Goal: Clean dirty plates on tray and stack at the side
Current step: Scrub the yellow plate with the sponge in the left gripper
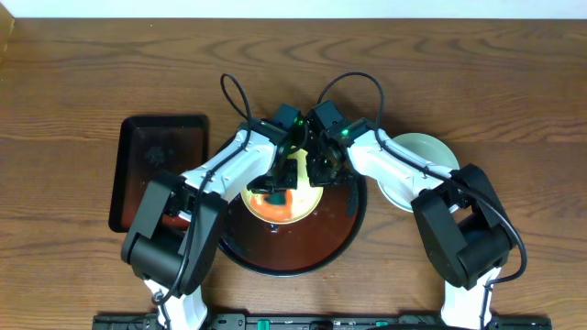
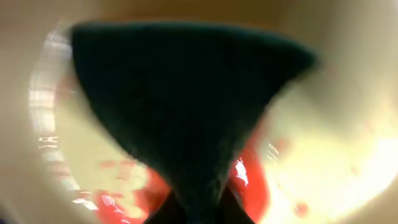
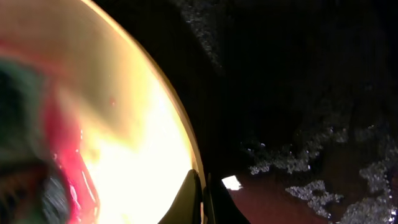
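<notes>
Arms (image 1: 225, 165) fold inward over yellow plate (image 1: 292, 203), L fingers (image 1: 275, 177) seemingly pinching sponge (image 2: 186, 106).

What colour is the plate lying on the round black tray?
The plate is yellow, smeared red; best seen from the left wrist.

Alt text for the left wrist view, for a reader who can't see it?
A dark green sponge, pinched at the bottom edge by the left gripper, lies over a yellow plate smeared with red sauce. The whole picture is blurred.

Wooden table (image 1: 514, 82) holds round tray (image 1: 307, 257), rectangular tray (image 1: 160, 151) (black), plate (image 1: 426, 151).
</notes>
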